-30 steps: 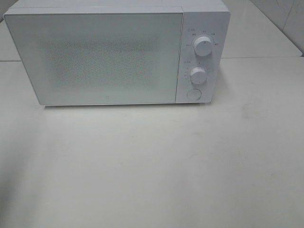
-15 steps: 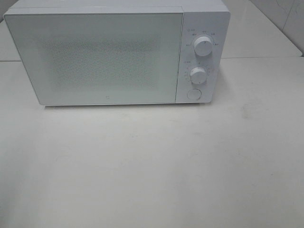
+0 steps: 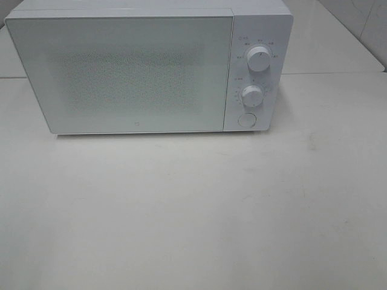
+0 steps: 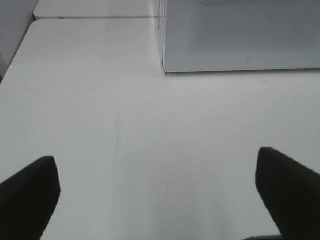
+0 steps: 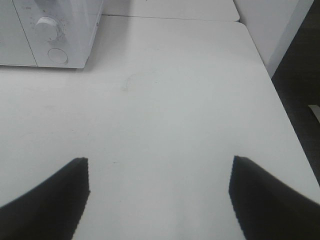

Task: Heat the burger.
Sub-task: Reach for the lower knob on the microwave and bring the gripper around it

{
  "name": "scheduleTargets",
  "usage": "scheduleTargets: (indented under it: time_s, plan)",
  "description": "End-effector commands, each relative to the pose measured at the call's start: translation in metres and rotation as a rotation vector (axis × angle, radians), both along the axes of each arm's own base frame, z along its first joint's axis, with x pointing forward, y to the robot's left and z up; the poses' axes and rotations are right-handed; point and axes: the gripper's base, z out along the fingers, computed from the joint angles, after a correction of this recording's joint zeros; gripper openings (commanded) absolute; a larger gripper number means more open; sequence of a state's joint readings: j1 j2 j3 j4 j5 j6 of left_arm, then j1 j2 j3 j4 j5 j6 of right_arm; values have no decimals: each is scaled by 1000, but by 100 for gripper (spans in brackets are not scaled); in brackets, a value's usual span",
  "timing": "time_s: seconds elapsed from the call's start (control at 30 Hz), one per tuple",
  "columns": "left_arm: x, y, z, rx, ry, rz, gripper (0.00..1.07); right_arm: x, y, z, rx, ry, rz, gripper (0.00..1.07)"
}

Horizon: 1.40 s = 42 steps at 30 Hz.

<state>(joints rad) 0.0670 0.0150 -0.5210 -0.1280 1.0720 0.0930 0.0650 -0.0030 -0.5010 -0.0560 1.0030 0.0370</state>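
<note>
Surface (image 3: 193, 211) carries a shut microwave (image 3: 133, 72) in the frame's upper left, left gripper (image 4: 156, 156) and right gripper (image 5: 159, 160) both splayed and empty, burger nowhere visible, maybe behind the frosted door, so progress unclear.

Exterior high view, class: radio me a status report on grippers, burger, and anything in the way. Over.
Both open, holding nothing: left gripper, right gripper, above the table. No burger in any view. The microwave door is shut; that blocks loading.
</note>
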Motion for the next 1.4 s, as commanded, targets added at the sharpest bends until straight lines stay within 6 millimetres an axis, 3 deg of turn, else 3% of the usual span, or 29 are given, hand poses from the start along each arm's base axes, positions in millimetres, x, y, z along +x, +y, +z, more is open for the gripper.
scheduleTargets:
  time_s: [0.03,1.4]
  plan:
    - [-7,0,-2,4,-39,3,102,-4,-1,0,-5,-39,-8,75]
    - [-6,-2,-1,-20,-33,-9,101,-4,-1,0,-4,-39,-6,75]
